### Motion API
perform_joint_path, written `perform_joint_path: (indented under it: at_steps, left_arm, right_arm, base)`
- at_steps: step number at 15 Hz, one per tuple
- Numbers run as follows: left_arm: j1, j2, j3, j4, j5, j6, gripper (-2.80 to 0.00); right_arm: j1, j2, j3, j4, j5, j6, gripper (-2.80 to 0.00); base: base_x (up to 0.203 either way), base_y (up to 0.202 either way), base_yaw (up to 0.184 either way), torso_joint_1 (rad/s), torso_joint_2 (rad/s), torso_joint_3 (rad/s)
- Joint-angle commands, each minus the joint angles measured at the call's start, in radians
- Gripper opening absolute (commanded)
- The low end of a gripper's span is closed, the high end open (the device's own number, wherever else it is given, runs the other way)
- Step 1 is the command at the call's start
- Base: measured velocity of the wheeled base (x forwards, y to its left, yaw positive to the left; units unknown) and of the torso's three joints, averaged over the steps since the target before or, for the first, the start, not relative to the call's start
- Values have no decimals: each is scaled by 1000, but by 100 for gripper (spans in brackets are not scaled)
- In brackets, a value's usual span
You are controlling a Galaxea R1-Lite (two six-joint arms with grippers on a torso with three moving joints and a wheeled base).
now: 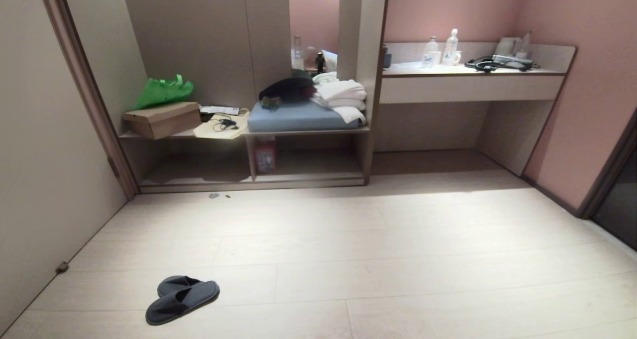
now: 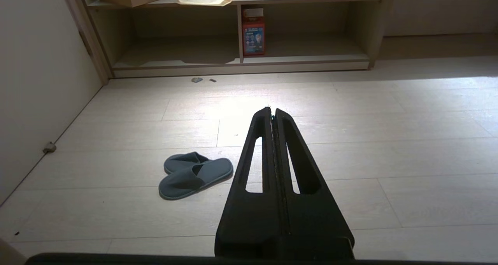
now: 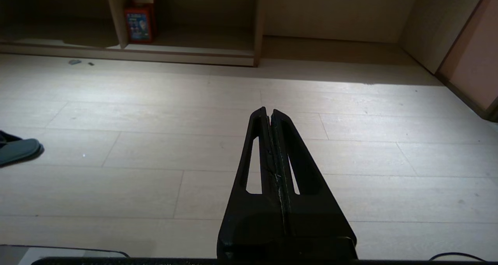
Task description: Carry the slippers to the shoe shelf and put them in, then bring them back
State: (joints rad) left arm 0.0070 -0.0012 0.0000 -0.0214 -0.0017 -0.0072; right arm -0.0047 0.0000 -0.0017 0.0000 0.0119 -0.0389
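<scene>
Pale wood-plank floor point(image 1: 398, 259) runs to a taupe-beige built-in unit against the far wall, pink walls to the right. Left gripper point(image 2: 272, 110) clenched on nothing, held above the boards; right gripper point(image 3: 269, 111) likewise clenched and empty, over bare planks. Pair of dark grey soft fabric slippers point(image 2: 194, 174) lies on the floor just left of and slightly behind the left gripper's tips, one overlapping the other, untouched; from the right gripper they sit well off to the left, little more than one heel showing at the frame edge point(image 3: 17, 150). Judged light, floppy, thin-soled: likely to sag if pinched by one edge, so take the closed toe upper, or both where they overlap. Shoe shelf point(image 2: 303, 58), the low shallow cubby with pale base board and vertical divider, is well ahead of both grippers; a small red box point(image 2: 253, 35) stands by the divider. Above, a blue cushion point(image 1: 298, 116), folded white towels point(image 1: 341, 97), brown cardboard box point(image 1: 163, 119).
</scene>
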Motion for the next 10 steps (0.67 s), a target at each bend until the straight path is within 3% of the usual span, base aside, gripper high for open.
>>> perform_joint_path:
  at_steps: [1, 10]
  left_arm:
    - [1, 1, 8, 0, 0, 0, -280]
    - [1, 1, 8, -2, 0, 0, -280]
  right_arm:
    - [0, 2, 0, 0, 0, -1, -280]
    - [0, 2, 0, 3, 0, -1, -280]
  base:
    - [0, 0, 0, 0, 0, 0]
    - [0, 0, 0, 0, 0, 0]
